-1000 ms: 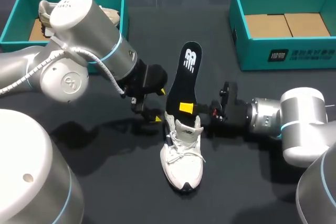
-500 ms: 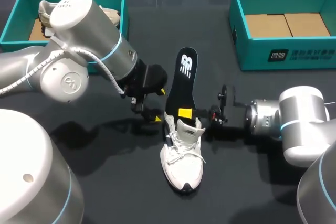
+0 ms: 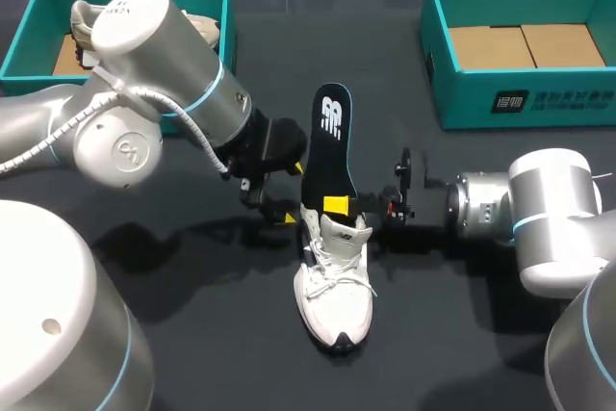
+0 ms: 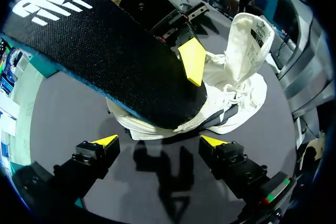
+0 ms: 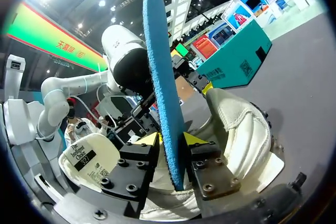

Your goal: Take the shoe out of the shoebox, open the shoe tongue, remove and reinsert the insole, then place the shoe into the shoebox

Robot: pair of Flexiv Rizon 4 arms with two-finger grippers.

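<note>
- Insole (image 3: 325, 141): black cloth face, blue foam underside. It stands steeply out of the shoe's mouth with its printed end uppermost. Its lower end is at the shoe's collar, and I cannot tell how deep it sits.
- Insole, handling: I judge it light, thin and bendy, so pushed from the top it would likely buckle. The best hold is low on the blade, near the shoe's opening. The cloth face should give fair friction.
- Right claw (image 5: 171, 140): clenched on the insole (image 5: 163, 93), one yellow tip on each face, just above the shoe (image 5: 241, 129).
- Shoe (image 3: 334, 286): white lace-up, upright on the dark table (image 3: 192, 353), between the two shoeboxes.
- Shoe, handling: probably light, with a soft upper and a firmer sole and heel. I expect it to slide or tip if the insole drags, so brace it at the heel.
- Tongue (image 4: 247, 30): folded up and back. It looks limp and may flop into the opening.
- Left claw (image 4: 157, 141): released, fingers spread, gripping nothing, just beside the shoe's heel.
- Right shoebox (image 3: 520, 103): teal, with only a cardboard floor showing.
- Left shoebox (image 3: 19, 45): teal, holding another shoe (image 3: 85, 18).
</note>
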